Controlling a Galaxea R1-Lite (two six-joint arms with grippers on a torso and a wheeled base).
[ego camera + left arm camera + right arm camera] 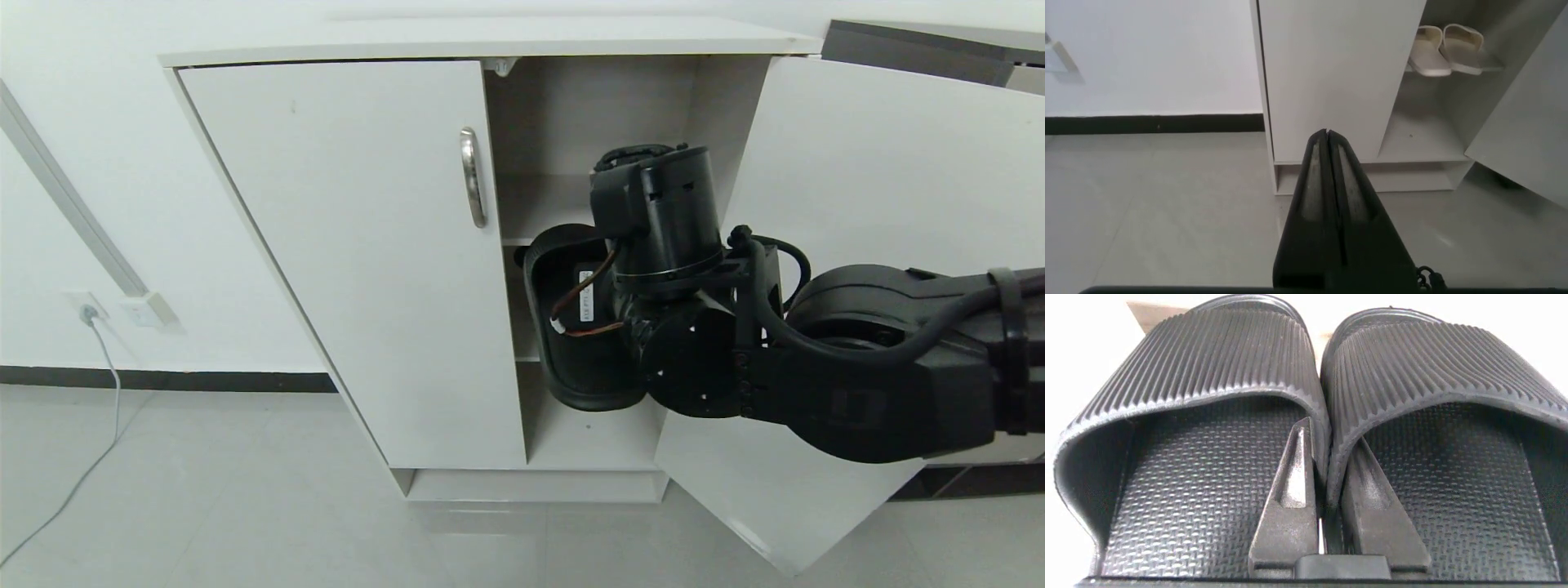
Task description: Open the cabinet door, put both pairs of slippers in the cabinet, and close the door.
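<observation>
Black ribbed rubber slippers (pixel 1208 400), both of the pair, are pinched together by their inner strap walls in the right end effector (pixel 1327 498), which is clenched on them, toes pointing away from the wrist. From the head camera, the pair (pixel 571 343) hangs nearly on end in the mouth of the white two-door cabinet (pixel 490 37), just beside the edge of the closed left door (pixel 351 261) and below its metal handle (pixel 473 177). The left end effector (pixel 1327 163), fingers pressed together on nothing, sits low over the grey tiled floor (pixel 1143 212), well apart from the cabinet, so the right arm is plainly the nearer. The open right door (pixel 882 163) stands wide behind that arm. Deeper in, a cream pair of slippers (pixel 1449 49) already sits one level above the bottom board (pixel 1417 135). The shelf edge (pixel 539 239) and that pair look the likeliest snags for the upright black pair going in.
</observation>
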